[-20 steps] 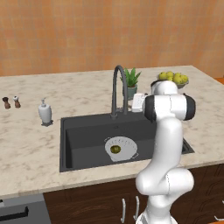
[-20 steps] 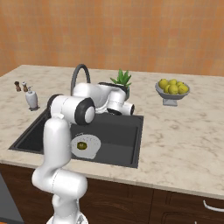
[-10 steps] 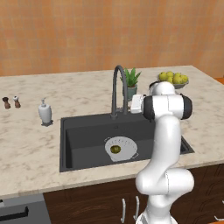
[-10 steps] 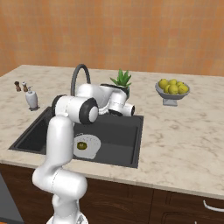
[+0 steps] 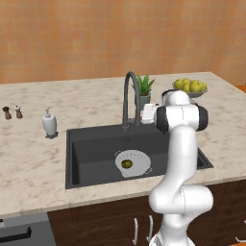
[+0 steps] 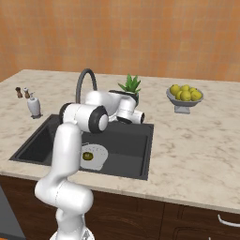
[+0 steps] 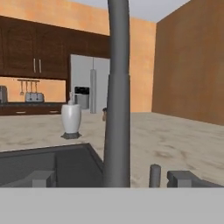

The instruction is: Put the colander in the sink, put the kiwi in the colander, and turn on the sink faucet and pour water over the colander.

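Note:
The white colander [image 5: 136, 158] [image 6: 97, 159] lies on the floor of the dark grey sink [image 5: 91, 149] [image 6: 126, 145]. The kiwi [image 5: 127, 164] [image 6: 87, 155] rests inside it. The gooseneck faucet [image 5: 128, 96] [image 6: 86, 79] stands at the sink's back rim, and no water shows. My gripper [image 5: 144, 115] hovers just right of the faucet's base. In the hand view the faucet's stem [image 7: 117, 109] rises very close, between the wide-apart fingertips of the open gripper [image 7: 114, 178]. A short grey stub [image 7: 154, 175] stands beside the stem.
A white soap dispenser [image 5: 49, 123] [image 6: 33, 106] [image 7: 71, 119] stands left of the sink. A potted plant [image 5: 143, 89] [image 6: 130, 86] sits behind the faucet. Right of the sink is a grey bowl of lemons [image 5: 190, 87] [image 6: 185, 93]. Two small shakers [image 5: 12, 112] [image 6: 22, 92] stand far left.
My hand has crept slightly left toward the faucet. The colander and kiwi have not moved.

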